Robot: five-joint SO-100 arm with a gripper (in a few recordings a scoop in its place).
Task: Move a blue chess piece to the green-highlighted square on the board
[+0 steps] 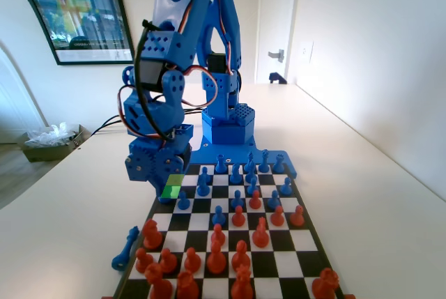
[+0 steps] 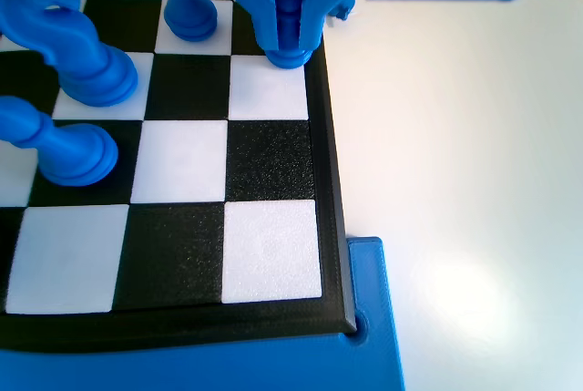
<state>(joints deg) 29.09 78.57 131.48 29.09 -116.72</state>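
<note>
At the top edge of the wrist view, the gripper point(image 2: 290, 22) has its jaws closed around the blue chess piece point(image 2: 290, 17), whose flared base rests on a white corner-column cell of the board point(image 2: 328, 190).

Matte, grainy black cells alternate with smooth white ones inside a raised dark rim. Centre-left in the fixed view, the green-highlighted square point(image 1: 172, 189) lies just below the gripper point(image 1: 164, 191). No readable writing is visible.

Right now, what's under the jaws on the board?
In the wrist view the jaws close around a blue pawn whose base rests at the board edge. In the fixed view the gripper hides that pawn and part of the green square.
</note>
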